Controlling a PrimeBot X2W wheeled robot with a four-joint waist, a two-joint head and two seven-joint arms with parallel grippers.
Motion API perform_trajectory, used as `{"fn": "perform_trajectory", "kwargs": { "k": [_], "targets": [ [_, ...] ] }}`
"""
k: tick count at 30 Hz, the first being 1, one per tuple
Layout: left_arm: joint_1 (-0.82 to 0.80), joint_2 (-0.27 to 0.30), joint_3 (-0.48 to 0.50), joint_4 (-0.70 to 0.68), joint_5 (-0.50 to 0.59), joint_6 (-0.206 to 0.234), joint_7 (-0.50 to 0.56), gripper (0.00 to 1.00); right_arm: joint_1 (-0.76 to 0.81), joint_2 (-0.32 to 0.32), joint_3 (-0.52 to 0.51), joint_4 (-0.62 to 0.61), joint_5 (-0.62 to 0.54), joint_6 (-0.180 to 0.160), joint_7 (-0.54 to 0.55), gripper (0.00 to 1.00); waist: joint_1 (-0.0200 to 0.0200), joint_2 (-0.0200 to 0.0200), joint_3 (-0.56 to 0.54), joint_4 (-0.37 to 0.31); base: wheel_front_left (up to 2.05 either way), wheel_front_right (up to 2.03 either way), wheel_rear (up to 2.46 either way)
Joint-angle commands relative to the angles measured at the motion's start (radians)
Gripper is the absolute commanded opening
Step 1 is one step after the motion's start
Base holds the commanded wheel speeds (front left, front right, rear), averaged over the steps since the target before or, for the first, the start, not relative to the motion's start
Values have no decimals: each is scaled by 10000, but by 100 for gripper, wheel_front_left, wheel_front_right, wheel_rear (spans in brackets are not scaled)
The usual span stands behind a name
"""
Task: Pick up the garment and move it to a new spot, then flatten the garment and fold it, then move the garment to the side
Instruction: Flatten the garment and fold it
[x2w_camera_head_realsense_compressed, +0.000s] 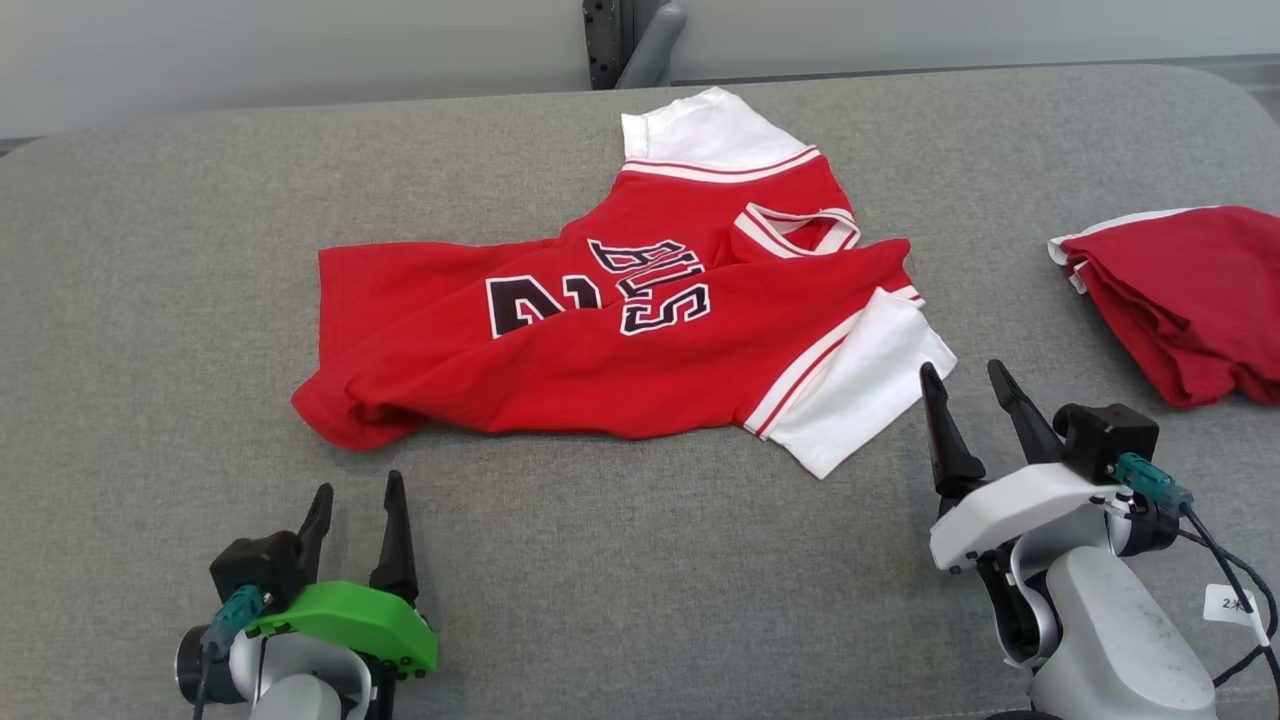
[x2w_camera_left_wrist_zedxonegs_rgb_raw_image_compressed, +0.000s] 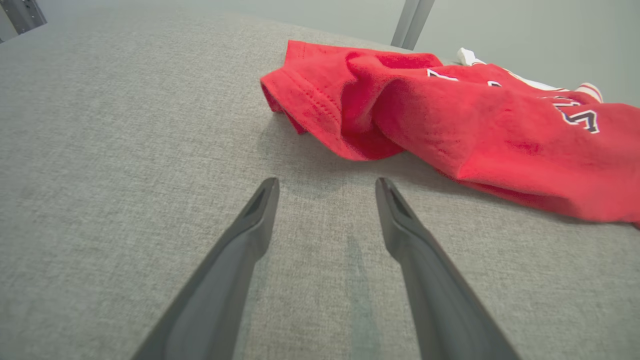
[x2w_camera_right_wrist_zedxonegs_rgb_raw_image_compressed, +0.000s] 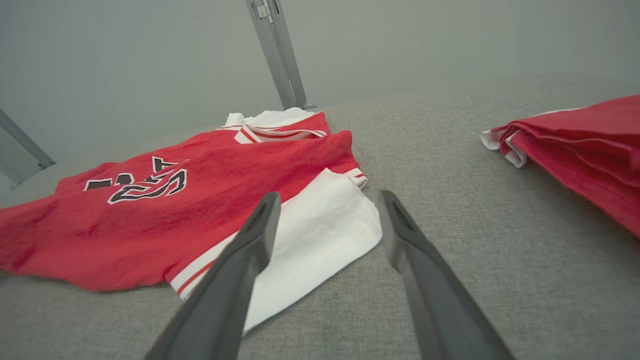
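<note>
The grey padded surface spans nearly the whole head view, from the lower edge to the pale wall at the top.

The garment, a red jersey with white sleeves, lies at the centre of the frame. It is spread out but not flat: a diagonal fold crosses the body, and the hem is bunched at the centre left. Dark lettering with a white outline shows on the chest. One white sleeve points to the top centre, and the other white sleeve lies at the centre right.

A folded red cloth rests at the right edge of the frame, well apart from the garment.

The right gripper stands at the lower right, just beside the nearer sleeve. Its fingers are spread apart with nothing between them. In the right wrist view, one finger overlaps the sleeve edge; whether it touches the cloth cannot be told.

The left gripper stands at the lower left, below the bunched hem and clear of it. Its fingers are spread apart and empty. In the left wrist view, bare grey surface shows between them, with the hem at the upper centre.

A metal post rises at the top centre, behind the surface.
</note>
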Motion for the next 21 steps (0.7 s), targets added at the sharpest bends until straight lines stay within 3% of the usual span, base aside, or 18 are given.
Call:
{"fn": "perform_trajectory", "kwargs": {
  "k": [1,8,16,17,18,20,21],
  "targets": [
    [-68,14,-160,-129,-157,23,-27,100,-123,-75,56,5,-30,-9,-29,100,0,0,197,45,0,0,0],
    [-593,14,-717,22,-521,275,-28,100,-393,-216,195,-36,54,-9,-29,100,0,0,683,-122,0,0,0],
    [-1037,16,-236,47,-816,174,-30,100,-499,-367,196,-80,109,-9,-29,100,0,0,967,-377,0,0,0],
    [-1034,14,-198,58,-774,153,-28,93,-512,-386,201,-81,115,-9,-29,100,0,0,976,-398,0,0,0],
    [-1040,17,-131,75,-791,81,-28,43,-525,-399,201,-87,123,-9,-29,100,0,0,985,-416,0,0,0],
    [-1077,19,-23,60,-738,11,-30,0,-547,-405,198,-98,131,-9,-29,100,0,0,1011,-439,0,0,0],
    [-1089,19,36,36,-739,-18,-30,0,-557,-411,189,-100,135,-9,-29,100,0,0,1022,-442,0,0,0]
  ]
}}
